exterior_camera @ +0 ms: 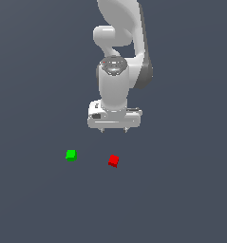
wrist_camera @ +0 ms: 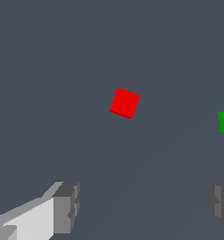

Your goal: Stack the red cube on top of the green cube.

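The claw (exterior_camera: 114, 130) hangs spread and empty above the red cube (exterior_camera: 113, 160), which sits turned askew, well apart from the green cube (exterior_camera: 70, 154).

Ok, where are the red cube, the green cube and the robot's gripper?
red cube (exterior_camera: 113, 160), exterior view, middle of its top face.
green cube (exterior_camera: 71, 154), exterior view, its centre.
gripper (exterior_camera: 114, 130), exterior view, midway between the fingertips.
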Robot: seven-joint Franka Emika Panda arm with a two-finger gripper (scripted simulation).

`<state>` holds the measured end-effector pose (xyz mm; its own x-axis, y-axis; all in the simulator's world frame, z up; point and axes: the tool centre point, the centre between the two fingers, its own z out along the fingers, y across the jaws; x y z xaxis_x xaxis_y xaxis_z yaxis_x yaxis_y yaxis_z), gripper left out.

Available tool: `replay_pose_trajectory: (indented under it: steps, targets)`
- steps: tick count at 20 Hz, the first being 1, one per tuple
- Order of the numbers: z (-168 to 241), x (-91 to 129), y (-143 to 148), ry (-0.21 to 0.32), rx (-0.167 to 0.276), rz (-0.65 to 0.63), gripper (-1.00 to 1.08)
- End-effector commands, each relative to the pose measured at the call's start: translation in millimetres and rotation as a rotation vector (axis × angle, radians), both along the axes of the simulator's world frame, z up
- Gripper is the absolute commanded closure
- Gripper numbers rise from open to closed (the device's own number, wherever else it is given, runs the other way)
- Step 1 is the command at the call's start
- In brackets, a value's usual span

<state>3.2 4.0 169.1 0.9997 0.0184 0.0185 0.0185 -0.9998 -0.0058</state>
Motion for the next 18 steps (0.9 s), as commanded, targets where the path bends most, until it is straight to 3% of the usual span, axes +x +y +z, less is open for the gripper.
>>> replay_pose_trajectory:
  steps: [1,9,18]
  targets:
    - [0,0,0,0.0,0.0,0.0,-0.92]
    - [-12,9,2,0.002,-0.001,-0.04,-0.92]
    - [-52,39,4,0.01,-0.003,-0.176,-0.92]
